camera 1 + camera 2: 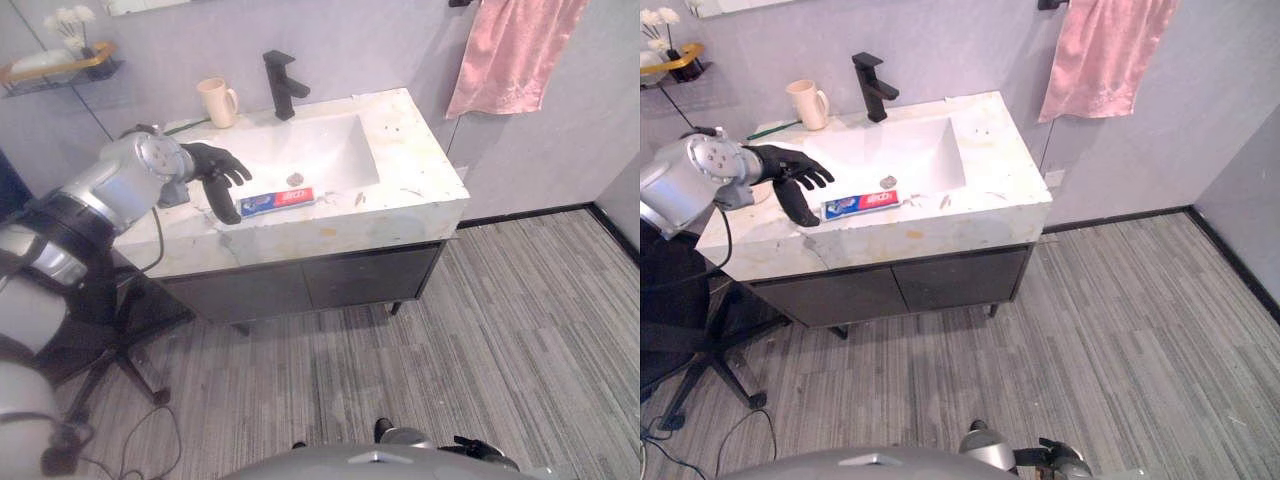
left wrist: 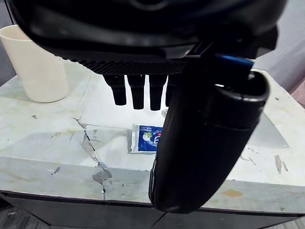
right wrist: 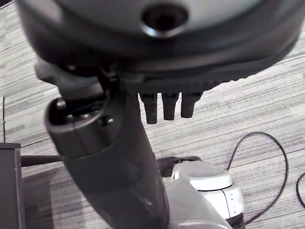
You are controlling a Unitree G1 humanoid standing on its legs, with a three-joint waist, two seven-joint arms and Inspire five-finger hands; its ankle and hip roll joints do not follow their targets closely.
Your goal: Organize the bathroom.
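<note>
I see my left hand (image 1: 215, 172) over the left part of the pale marble-patterned bench (image 1: 400, 170), its dark fingers (image 2: 138, 90) spread and relaxed, thumb pointing down toward the bench's front edge, gripping nothing. Just beside that thumb lies the blue, red and white toothpaste tube (image 1: 277, 201), flat on the front rim of the white rectangular sink basin (image 1: 320, 150), lengthwise along the edge; I cannot tell whether the thumb touches it. Behind the hand, near the wall, stands a cream ceramic mug (image 1: 217, 101), with a black angular faucet (image 1: 283, 84) to its right. A pink towel (image 1: 515, 52) hangs on the wall beyond the bench's right end. My right hand (image 3: 164, 102) hangs low over the grey striped floor (image 3: 267, 105), fingers loose and straight, holding nothing.
</note>
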